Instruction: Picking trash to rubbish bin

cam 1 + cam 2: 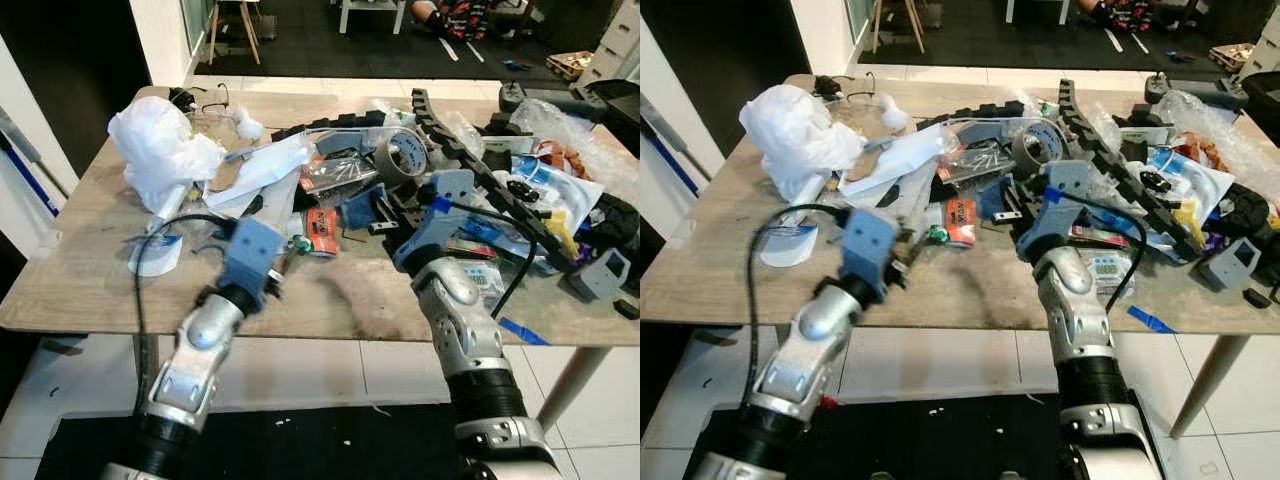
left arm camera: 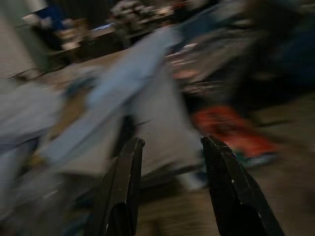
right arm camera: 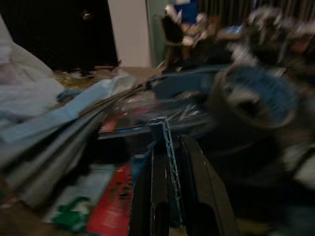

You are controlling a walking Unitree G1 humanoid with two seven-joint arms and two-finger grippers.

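1. A bare strip of wooden table (image 1: 350, 300) runs along the near edge, between my two arms.
2. My left gripper (image 2: 170, 147), fingers spread and holding nothing, hovers above that strip, pointing at the pale paper sheets (image 1: 262, 170) just beyond.
3. My right gripper (image 3: 170, 147) pinches a blue corrugated scrap (image 3: 165, 135) at the clutter's near edge, beside a red packet (image 1: 320, 230).
4. Farther back sit a tape roll (image 1: 403, 153) and a white plastic bag (image 1: 160, 150).

Matt wooden table (image 1: 90, 270), crinkled white plastic bag (image 1: 160, 150), glossy tape roll (image 1: 402, 153).
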